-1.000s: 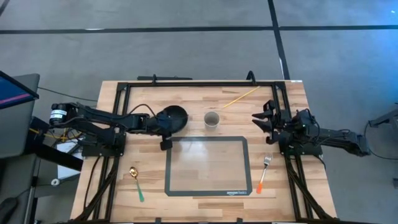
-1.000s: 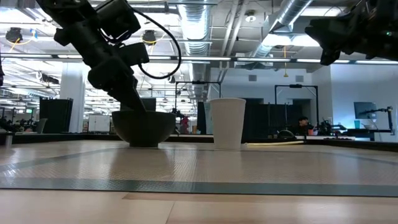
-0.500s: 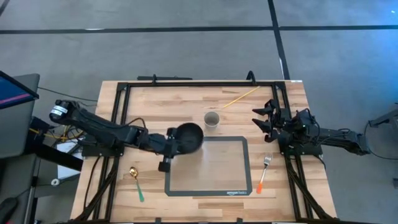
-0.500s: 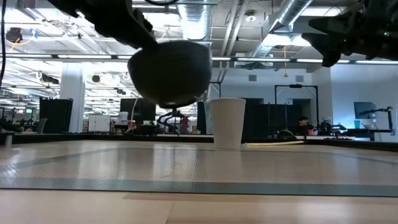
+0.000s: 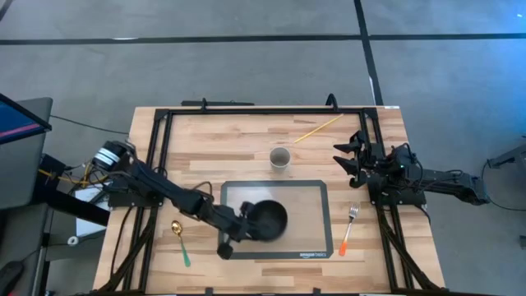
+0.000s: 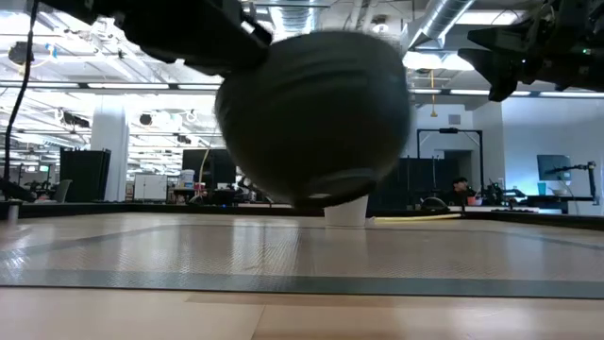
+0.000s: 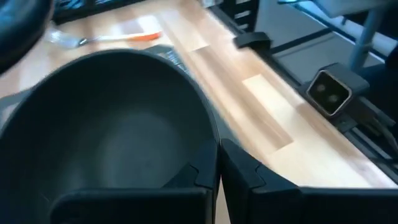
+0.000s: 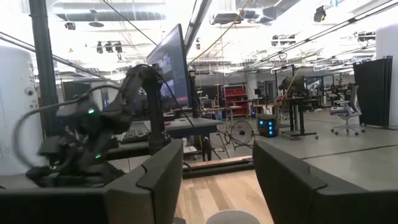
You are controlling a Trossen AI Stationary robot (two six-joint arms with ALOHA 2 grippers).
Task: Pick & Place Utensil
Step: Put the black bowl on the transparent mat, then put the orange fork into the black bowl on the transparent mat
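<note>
My left gripper (image 5: 244, 227) is shut on a black bowl (image 5: 268, 219) above the clear mat (image 5: 310, 247). In the low view the bowl (image 6: 316, 118) hangs clear of the table and hides most of the white cup (image 6: 346, 213). The cup (image 5: 280, 158) stands beyond the mat's far edge. An orange-handled fork (image 5: 348, 228) lies flat to the right of the mat, and a green-handled spoon (image 5: 180, 241) to its left. My right gripper (image 5: 345, 156) is open and raised near the table's right edge, touching nothing. My left gripper (image 7: 217, 149) holds the bowl by its rim (image 7: 208, 132) on the side toward the table's left. One finger (image 7: 198, 173) is inside the bowl and the other (image 7: 244, 169) outside. The fingers slant down from the table's left. The bowl is lifted clear and slightly tilted.
A thin yellow stick (image 5: 316, 128) lies at the far right of the table. A black frame (image 5: 246, 109) runs along the table's far and side edges. Bare wood lies between the mat and the near edge.
My left arm has lifted the bowl from the table to the left of the cup. It has carried it toward the near edge and to the right, and the bowl now hangs over the mat. My right arm has kept still.
</note>
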